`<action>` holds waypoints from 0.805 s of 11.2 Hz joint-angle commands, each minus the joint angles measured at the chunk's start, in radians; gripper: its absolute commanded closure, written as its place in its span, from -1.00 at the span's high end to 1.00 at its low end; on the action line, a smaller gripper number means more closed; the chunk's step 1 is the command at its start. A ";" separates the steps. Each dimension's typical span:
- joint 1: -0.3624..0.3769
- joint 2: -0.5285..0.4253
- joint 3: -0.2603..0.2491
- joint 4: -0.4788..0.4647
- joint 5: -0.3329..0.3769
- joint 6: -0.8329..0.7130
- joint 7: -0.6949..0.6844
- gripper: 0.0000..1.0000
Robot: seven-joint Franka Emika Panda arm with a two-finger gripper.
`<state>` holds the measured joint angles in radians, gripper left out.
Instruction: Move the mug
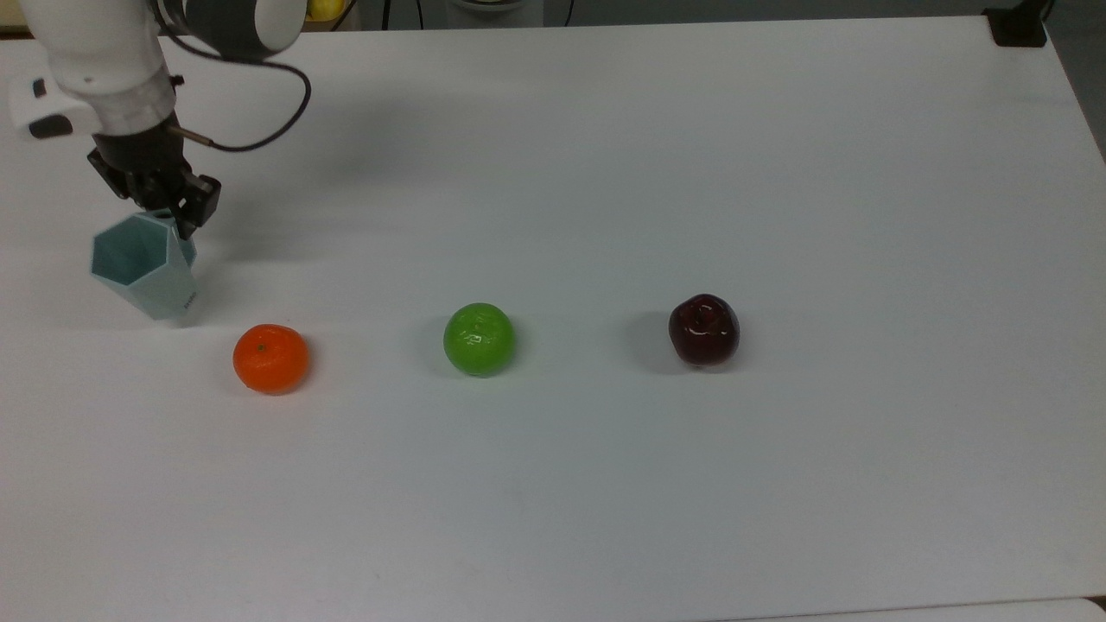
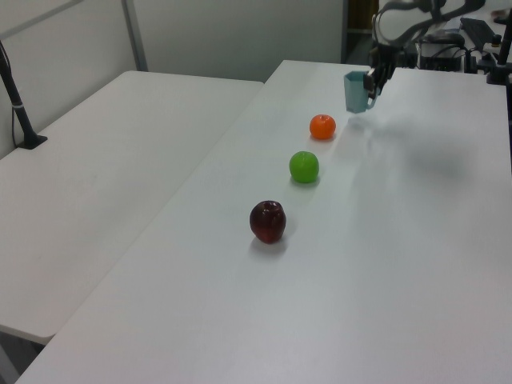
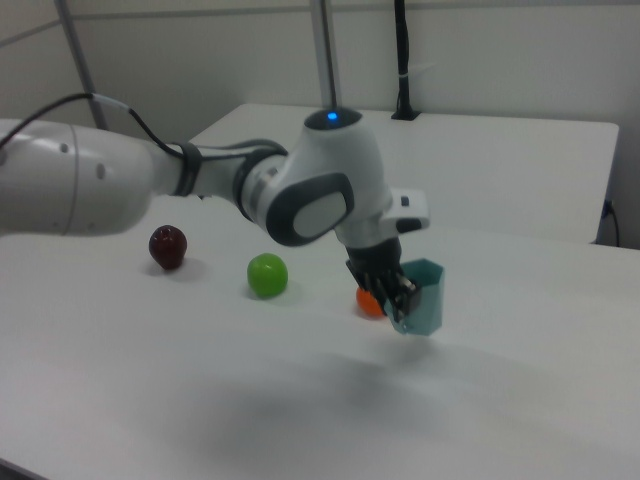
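Note:
The pale teal faceted mug (image 1: 143, 268) hangs tilted just above the white table (image 1: 605, 173) at the top view's far left, with a faint shadow under it. My gripper (image 1: 177, 220) is shut on the mug's handle on the side toward the top view's right. In the left view the mug (image 2: 354, 91) is at the far end of the fruit row, with the gripper (image 2: 370, 82) on its right side. The right view shows the mug (image 3: 427, 298) held off the surface by the gripper (image 3: 396, 299).
Three fruits lie in a row along the table: an orange (image 1: 270, 358) nearest the mug, a green apple (image 1: 479, 339) and a dark red apple (image 1: 703, 329). A black clamp (image 1: 1018, 26) sits at the top view's far right corner. A second table (image 2: 104, 160) stands alongside.

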<state>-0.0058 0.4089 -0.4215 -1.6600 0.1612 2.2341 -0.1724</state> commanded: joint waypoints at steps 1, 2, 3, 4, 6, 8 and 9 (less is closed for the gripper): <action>0.050 -0.172 -0.003 -0.050 0.021 -0.130 0.004 -0.89; 0.073 -0.227 -0.002 -0.076 0.020 -0.167 0.002 -0.89; 0.098 -0.298 0.010 -0.130 0.012 -0.189 -0.002 -0.89; 0.111 -0.367 0.038 -0.197 0.003 -0.191 -0.006 -0.89; 0.118 -0.444 0.137 -0.306 -0.034 -0.195 0.004 -0.89; 0.118 -0.463 0.219 -0.378 -0.077 -0.192 0.028 -0.89; 0.118 -0.461 0.243 -0.391 -0.098 -0.189 0.051 -0.89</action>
<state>0.1103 -0.0068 -0.2335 -1.9649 0.1142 2.0284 -0.1654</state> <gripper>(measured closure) 0.727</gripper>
